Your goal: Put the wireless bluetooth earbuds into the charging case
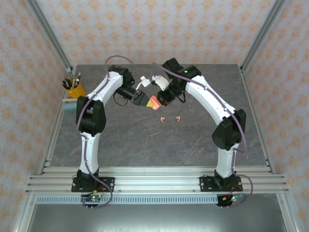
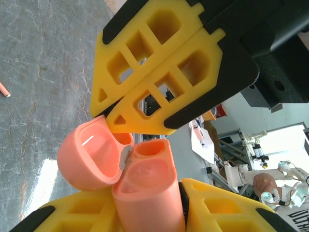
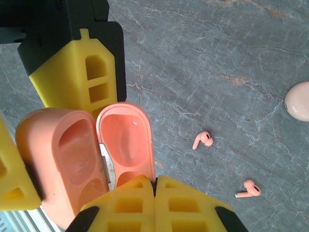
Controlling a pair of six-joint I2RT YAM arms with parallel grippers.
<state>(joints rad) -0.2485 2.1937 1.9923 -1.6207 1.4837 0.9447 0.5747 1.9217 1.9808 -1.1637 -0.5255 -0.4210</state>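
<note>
The pink charging case (image 1: 153, 103) hangs above the table's middle with its lid (image 3: 126, 142) swung open. My left gripper (image 2: 145, 205) holds the case body (image 2: 149, 193), one yellow finger on each side. My right gripper (image 3: 155, 181) is shut, its joined tips against the rim of the open lid. From the left wrist, its tips (image 2: 108, 118) touch the lid's (image 2: 89, 154) upper edge. Both wells of the case look empty. Two wireless bluetooth earbuds (image 3: 203, 140) (image 3: 248, 189) lie on the grey table, in the top view (image 1: 162, 120) (image 1: 178, 118) just in front of the grippers.
A second pink case (image 3: 299, 100) lies on the table at the right edge of the right wrist view. A yellow cup of pens (image 1: 74, 89) stands at the table's back left corner. Metal frame posts rise at both back corners.
</note>
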